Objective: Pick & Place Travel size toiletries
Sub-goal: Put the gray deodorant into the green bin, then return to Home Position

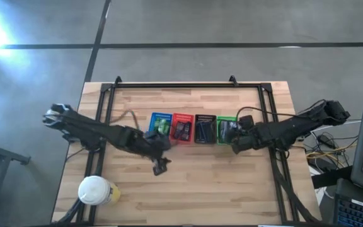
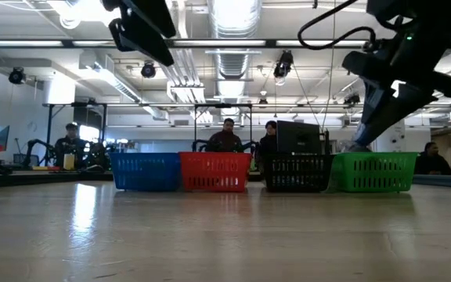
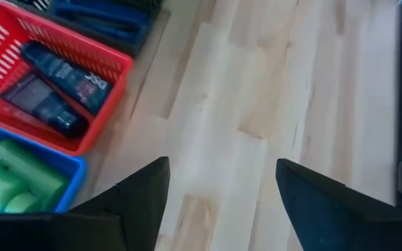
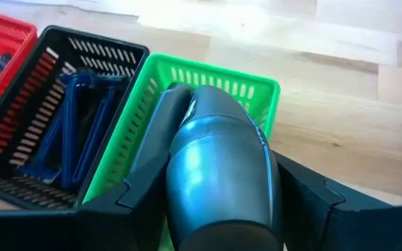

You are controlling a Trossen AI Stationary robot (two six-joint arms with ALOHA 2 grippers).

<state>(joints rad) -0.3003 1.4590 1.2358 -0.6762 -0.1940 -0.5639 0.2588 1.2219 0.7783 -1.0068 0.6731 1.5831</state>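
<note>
Four small baskets stand in a row at mid-table: blue (image 1: pixel 161 123), red (image 1: pixel 183 128), black (image 1: pixel 205 128) and green (image 1: pixel 226 128). Green tubes (image 3: pixel 12 174) lie in the blue basket, dark tubes (image 3: pixel 54 90) in the red, thin sticks (image 4: pixel 82 125) in the black. My right gripper (image 1: pixel 235 144) hangs over the green basket (image 4: pixel 208 90), half open around a grey oval piece (image 4: pixel 222 174). Another dark grey piece (image 4: pixel 160 132) lies in that basket. My left gripper (image 3: pixel 222 202) is open over bare wood, on the near side of the blue basket, with nothing between its fingers. My right gripper has the grey oval piece by its two long sides (image 4: pixel 180 188) between its two fingers. The fingers slant downward from the table's right toward the green basket and lie along the piece. The piece is lifted clear, its far end tipped down over the basket's opening.
A white-lidded round cup (image 1: pixel 95 189) stands at the table's near left corner. A black frame (image 1: pixel 188 86) runs along the far edge and both sides. Bare wood (image 1: pixel 219 183) stretches along the near half. People sit in the room behind the baskets (image 2: pixel 227 137).
</note>
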